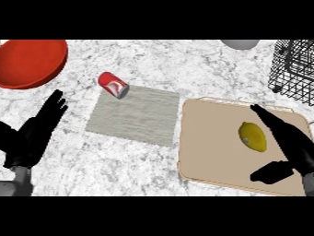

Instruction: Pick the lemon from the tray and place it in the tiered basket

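One lemon lies in the tray, a little right of the tray's middle, its long axis running near to far. The tray is beige with a raised rim and sits on the desk at the right.

The right hand hangs over the tray just right of the lemon. Its fingers are straight and point far-left, its thumb sticks out to the near left, and it holds nothing. It does not touch the lemon.

One black wire basket stands at the far right, close to the tray; what it holds cannot be made out.

Left of the tray lies one grey mat, with one red can on its side at the mat's far left corner. One red bowl sits at the far left.

The left hand rests at the near left, spread wide and holding nothing.
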Tool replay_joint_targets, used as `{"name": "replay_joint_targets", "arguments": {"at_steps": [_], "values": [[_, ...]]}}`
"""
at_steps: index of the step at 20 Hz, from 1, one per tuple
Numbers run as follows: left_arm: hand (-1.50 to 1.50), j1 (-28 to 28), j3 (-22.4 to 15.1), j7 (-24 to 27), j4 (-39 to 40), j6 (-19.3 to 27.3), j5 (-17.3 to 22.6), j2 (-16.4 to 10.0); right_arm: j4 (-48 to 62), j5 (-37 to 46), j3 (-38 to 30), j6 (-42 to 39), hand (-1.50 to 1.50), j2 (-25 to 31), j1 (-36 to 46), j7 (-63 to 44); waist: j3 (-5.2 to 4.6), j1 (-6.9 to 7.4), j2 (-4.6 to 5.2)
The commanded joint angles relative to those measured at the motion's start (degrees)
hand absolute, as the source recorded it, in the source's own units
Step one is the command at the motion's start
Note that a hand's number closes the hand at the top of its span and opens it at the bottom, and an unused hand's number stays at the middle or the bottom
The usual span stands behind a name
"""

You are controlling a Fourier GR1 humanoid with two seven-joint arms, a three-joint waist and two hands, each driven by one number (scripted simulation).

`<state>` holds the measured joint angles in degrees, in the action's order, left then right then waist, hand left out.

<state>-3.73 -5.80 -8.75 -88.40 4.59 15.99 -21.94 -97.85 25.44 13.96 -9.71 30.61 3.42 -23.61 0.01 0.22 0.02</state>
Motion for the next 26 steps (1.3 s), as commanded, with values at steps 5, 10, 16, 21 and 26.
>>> {"name": "replay_joint_targets", "arguments": {"at_steps": [5,10,16,21,26], "values": [[0.00,-0.32,3.17,-1.59,-0.36,-2.37,-1.54,2.24,11.35,10.28,-1.80,6.21,-1.50,-5.67,0.13,8.22,0.00,-0.10,-0.01],[0.00,-3.58,3.57,-3.23,2.00,-1.39,-5.04,4.95,14.13,13.64,-3.56,7.20,-1.50,-7.95,1.32,10.57,-0.01,-0.30,-0.01],[0.00,3.31,3.47,-3.13,-4.28,-2.71,-5.19,5.46,14.23,9.87,-5.05,-4.69,1.50,-5.35,2.83,9.53,-0.02,-0.09,-0.06],[0.00,0.41,6.70,-6.23,-5.50,-4.99,-3.72,3.46,21.14,17.57,-1.64,-0.84,1.50,-6.20,4.36,15.82,0.00,0.08,-0.01],[0.00,0.68,5.74,-1.27,-1.22,-5.64,-6.77,7.00,19.11,21.69,-1.75,2.54,1.50,-7.07,1.46,18.98,-0.01,-0.20,-0.03]]}}
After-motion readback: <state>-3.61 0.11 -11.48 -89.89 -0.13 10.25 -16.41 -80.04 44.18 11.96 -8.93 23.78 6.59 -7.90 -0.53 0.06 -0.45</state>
